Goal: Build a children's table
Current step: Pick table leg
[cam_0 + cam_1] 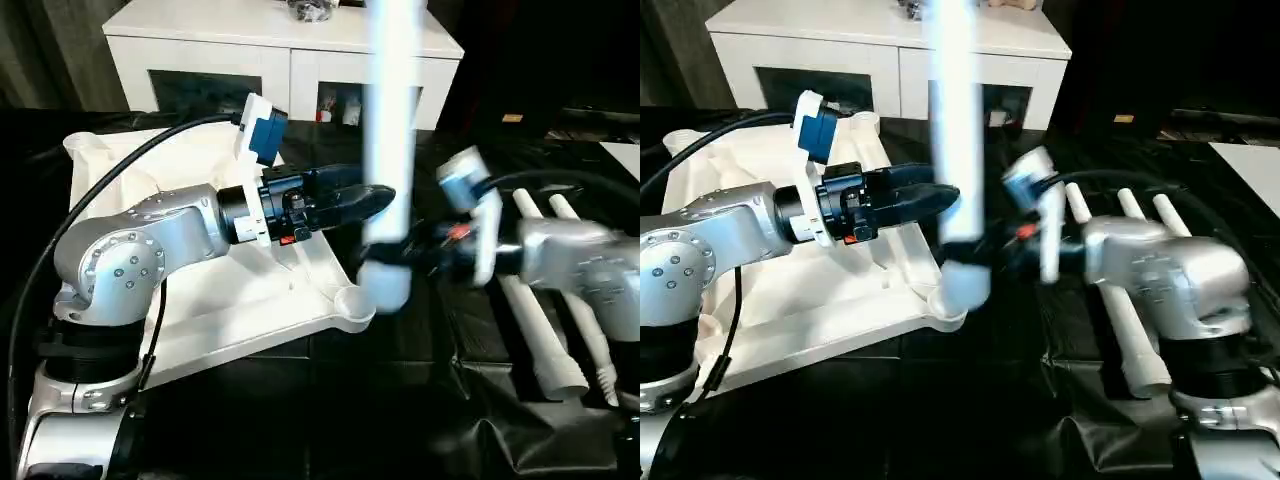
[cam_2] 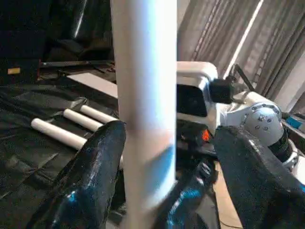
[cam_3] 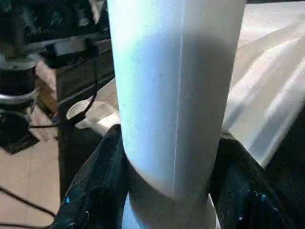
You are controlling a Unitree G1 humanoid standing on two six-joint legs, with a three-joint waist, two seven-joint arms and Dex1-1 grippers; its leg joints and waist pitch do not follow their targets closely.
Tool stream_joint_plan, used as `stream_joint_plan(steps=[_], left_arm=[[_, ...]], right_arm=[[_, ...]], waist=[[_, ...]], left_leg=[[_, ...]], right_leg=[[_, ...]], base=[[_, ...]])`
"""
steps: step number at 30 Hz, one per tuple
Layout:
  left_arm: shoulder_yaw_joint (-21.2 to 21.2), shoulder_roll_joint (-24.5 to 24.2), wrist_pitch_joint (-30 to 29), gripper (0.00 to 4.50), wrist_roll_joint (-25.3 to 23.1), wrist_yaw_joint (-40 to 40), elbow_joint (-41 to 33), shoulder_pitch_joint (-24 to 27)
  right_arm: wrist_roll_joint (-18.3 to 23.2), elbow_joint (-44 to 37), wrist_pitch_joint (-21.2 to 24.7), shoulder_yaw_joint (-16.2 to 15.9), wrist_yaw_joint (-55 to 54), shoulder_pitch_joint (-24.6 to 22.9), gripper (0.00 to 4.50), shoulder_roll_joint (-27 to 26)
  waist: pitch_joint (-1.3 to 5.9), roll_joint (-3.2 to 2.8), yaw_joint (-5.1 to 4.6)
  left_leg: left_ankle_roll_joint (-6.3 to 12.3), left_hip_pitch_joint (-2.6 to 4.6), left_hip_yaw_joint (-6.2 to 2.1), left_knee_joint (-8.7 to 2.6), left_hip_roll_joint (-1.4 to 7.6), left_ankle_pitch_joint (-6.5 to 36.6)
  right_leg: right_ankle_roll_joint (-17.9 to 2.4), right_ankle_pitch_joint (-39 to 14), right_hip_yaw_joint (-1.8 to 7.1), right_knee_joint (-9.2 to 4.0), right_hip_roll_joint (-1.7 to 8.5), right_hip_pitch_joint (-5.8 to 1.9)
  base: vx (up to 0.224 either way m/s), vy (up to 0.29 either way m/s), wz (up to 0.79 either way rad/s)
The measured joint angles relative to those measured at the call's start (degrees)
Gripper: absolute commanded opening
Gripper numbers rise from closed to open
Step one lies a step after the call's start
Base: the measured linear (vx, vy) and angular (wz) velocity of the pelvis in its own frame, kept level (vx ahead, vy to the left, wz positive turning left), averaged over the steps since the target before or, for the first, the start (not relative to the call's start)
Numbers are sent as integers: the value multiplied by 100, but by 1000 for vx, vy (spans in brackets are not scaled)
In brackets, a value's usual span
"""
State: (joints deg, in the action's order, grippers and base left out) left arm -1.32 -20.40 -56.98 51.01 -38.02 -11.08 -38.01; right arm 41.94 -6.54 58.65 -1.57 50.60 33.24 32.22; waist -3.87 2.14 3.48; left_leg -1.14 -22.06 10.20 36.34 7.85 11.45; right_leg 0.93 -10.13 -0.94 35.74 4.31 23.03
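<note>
The white tabletop (image 1: 230,290) lies ribbed side up on the black cloth, with a round corner socket (image 1: 352,300) at its near right corner. One white leg (image 1: 392,130) stands upright, its lower end just above and beside that socket. My right gripper (image 1: 398,252) is shut on the leg near its lower end, and the right wrist view shows the leg (image 3: 176,95) filling the space between the fingers. My left gripper (image 1: 380,203) reaches in from the left at mid height. It is open, with its fingers (image 2: 95,176) either side of the leg (image 2: 143,95).
Three more white legs (image 1: 540,300) lie side by side on the black cloth to the right, under my right forearm. A white cabinet (image 1: 290,50) with glass-fronted compartments stands behind the tabletop. Black cloth covers the work table all around.
</note>
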Motion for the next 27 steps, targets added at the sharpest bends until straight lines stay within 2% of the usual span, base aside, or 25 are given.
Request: stream_joint_plan(steps=[3,6,11,14,21,25,27], left_arm=[[0,44,84,355,-25,41,9,1],[-118,46,274,355,-173,241,35,138],[-227,-111,668,355,-804,626,118,694],[28,-190,1105,355,-1427,883,131,981],[137,-191,1260,355,-1618,979,137,1051],[493,-184,1970,355,-2506,1597,-50,1766],[785,-290,2069,355,-2912,1820,-70,2163]], right_arm=[[60,31,16,157,-98,-8,188,-21],[172,207,65,505,-249,0,188,-72],[1021,898,605,1592,-587,239,188,-385],[1490,974,844,1908,-650,298,188,-508],[1609,1026,941,1922,-670,298,188,-560],[1683,1190,974,2001,-855,291,188,-766],[1379,1083,803,1907,-1019,263,188,-778]], waist=[[1,-3,-1],[6,-15,-9],[5,-29,-36],[5,-29,-27],[5,-28,-1],[11,-34,-55],[11,-34,-52]], left_leg=[[-1,0,0,0,1,-1],[-1,1,0,0,1,-1],[-1,2,0,0,1,-1],[-1,1,0,-1,7,-1],[-2,-2,0,0,7,-1],[-2,3,0,-4,7,0],[-3,-6,0,-4,13,-1]], right_leg=[[0,0,0,5,0,2],[0,0,0,5,0,1],[0,0,-1,6,-1,3],[0,0,-5,2,-3,2],[0,0,-6,0,-2,1],[2,-1,-6,-3,-2,2],[7,-4,-11,0,-4,11]], base=[[0,0,0],[0,0,0],[0,0,0],[0,0,0],[0,0,0],[0,0,0],[0,0,0]])
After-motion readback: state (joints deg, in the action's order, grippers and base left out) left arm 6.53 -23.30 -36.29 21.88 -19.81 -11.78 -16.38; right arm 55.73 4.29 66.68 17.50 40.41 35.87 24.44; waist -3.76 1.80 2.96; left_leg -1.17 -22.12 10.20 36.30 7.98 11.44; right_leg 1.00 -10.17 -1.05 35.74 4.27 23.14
